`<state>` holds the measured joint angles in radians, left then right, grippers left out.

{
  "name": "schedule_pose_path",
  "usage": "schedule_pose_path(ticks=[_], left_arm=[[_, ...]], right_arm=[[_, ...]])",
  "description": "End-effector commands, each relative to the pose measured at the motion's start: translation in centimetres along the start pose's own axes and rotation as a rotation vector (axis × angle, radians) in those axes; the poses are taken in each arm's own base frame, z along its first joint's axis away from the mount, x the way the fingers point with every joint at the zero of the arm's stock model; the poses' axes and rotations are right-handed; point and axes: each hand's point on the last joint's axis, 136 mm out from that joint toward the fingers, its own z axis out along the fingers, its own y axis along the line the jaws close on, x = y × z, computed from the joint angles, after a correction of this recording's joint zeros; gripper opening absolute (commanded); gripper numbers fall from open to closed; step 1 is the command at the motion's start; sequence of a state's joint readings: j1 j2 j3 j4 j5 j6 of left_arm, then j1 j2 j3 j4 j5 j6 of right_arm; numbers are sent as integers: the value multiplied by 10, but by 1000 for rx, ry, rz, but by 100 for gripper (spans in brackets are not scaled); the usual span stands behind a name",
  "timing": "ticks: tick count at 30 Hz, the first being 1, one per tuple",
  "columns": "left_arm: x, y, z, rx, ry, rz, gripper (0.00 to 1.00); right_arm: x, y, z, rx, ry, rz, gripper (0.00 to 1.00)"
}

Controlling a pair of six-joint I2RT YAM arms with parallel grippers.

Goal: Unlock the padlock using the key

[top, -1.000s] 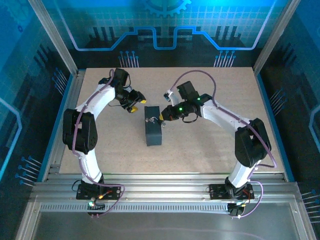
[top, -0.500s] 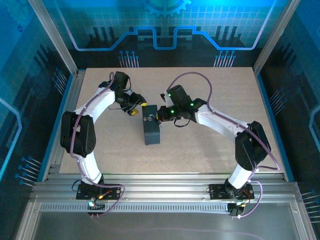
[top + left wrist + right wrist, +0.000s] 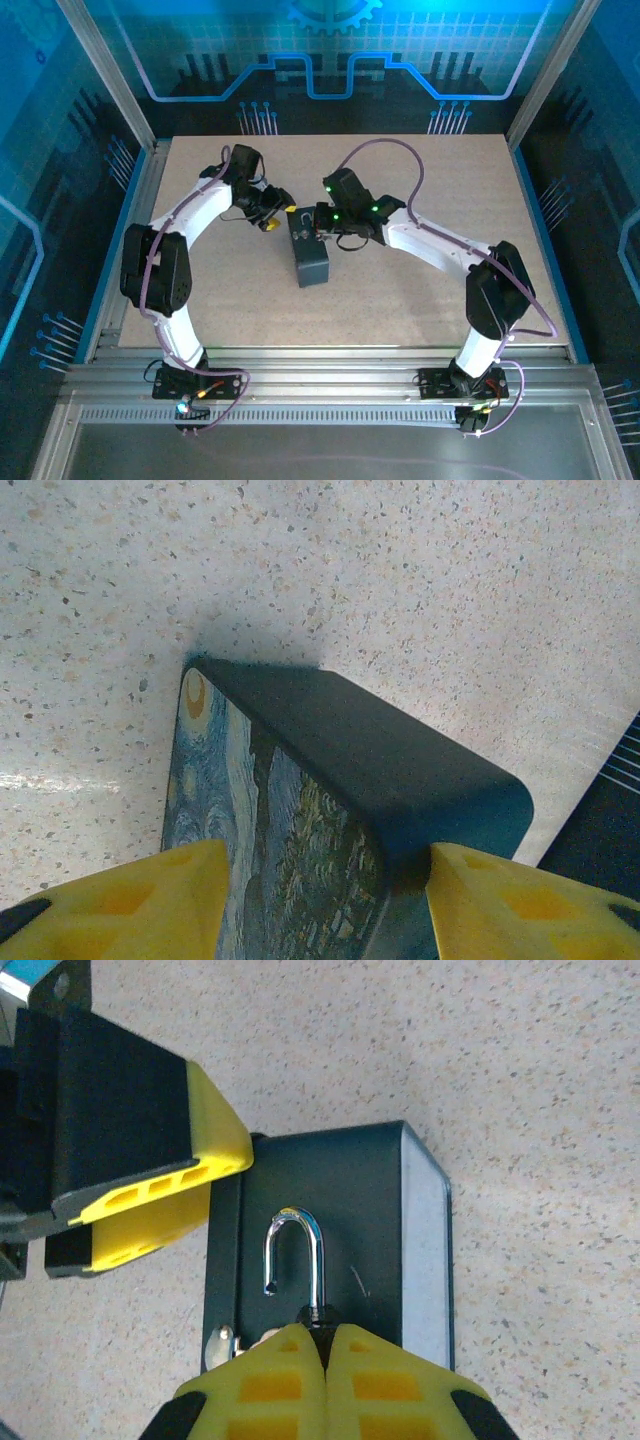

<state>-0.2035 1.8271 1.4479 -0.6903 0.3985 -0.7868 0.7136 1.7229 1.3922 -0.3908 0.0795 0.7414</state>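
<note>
Chunky dark-grey metal box (image 3: 340, 1190) looks heavy, rigid, slick, best held by block sides; right end effector (image 3: 325, 1332) clenched at shackle (image 3: 318, 1260), left end effector (image 3: 325, 865) straddling, grip unclear.

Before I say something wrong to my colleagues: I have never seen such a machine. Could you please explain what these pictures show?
Two white robot arms are bolted to a table. One picture looks down from above; the other two come from a camera on each wrist, showing its own yellow fingers. On the table rests a dark box with a painted face. The left gripper straddles it; whether it presses is unclear. The right gripper is shut at the base of the padlock's silver shackle.
</note>
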Motion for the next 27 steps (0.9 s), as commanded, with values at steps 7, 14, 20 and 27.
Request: schedule_pose_path(ticks=[7,14,20,27], left_arm=[[-1,1,-19,20,0,-35,55],[-8,0,-37,33,-33,-32,55],[-10,0,-48,27,-54,-23,56],[-11,0,-62,39,-76,-20,56]], right_arm=[[-26,-47,-14,120,-90,44,0],[-14,-118,-20,198,-36,70,0],[24,-169,4,220,94,72,0],[31,-191,5,267,148,39,30]])
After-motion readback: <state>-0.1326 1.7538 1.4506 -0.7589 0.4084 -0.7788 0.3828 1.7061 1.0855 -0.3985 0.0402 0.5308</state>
